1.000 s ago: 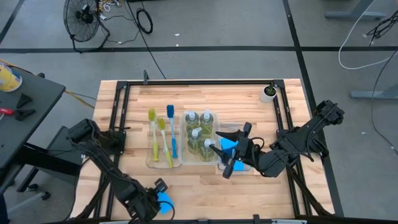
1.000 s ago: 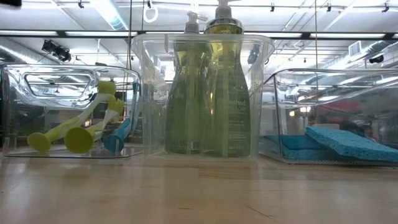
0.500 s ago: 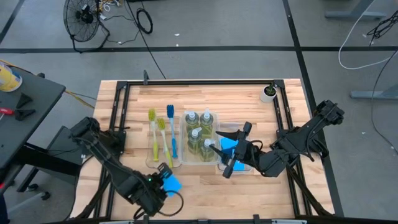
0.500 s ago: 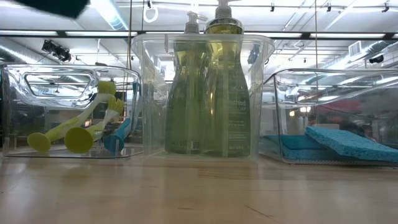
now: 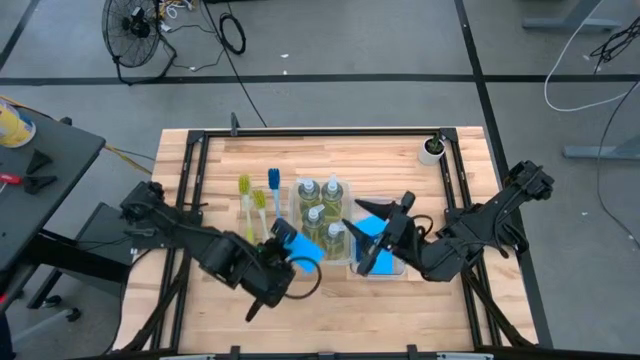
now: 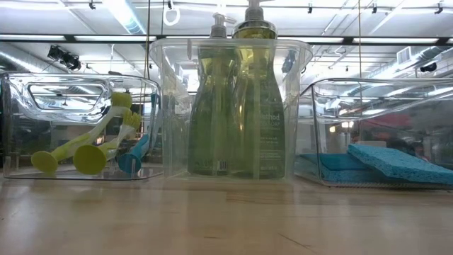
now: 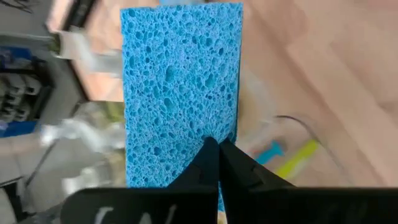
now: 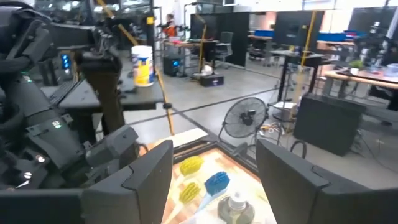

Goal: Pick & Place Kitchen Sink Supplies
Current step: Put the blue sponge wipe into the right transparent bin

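My left gripper (image 5: 284, 242) is shut on a blue sponge (image 5: 304, 247) and carries it above the table, just near of the brush and bottle trays. The sponge (image 7: 180, 93) takes up part of the left wrist view. My right gripper (image 5: 362, 240) hovers open over the right tray (image 5: 397, 268), where more blue sponges (image 6: 396, 161) lie flat. Several soap bottles (image 5: 320, 215) stand upright in the middle tray. Two yellow-green brushes and a blue brush (image 5: 258, 215) lie in the left tray, heads raised off its floor (image 6: 88, 159). My left gripper pinches the blue sponge between its two fingers (image 7: 214, 165) at one short end (image 7: 186, 158). The rest of the sponge sticks out past the fingertips. It is lifted clear of the table.
A small white cup (image 5: 432, 150) stands at the far right corner. Black frame rails (image 5: 190, 190) run along the table's left, right and far sides. Bare wood (image 5: 330, 300) lies near of the trays. The right wrist view looks across the brushes (image 8: 202, 174) toward the left arm.
My left gripper has travelled from the table's near edge toward the far side and right, up to the trays, carrying the blue sponge lifted clear the whole way. My right gripper has stayed over the sponge tray.
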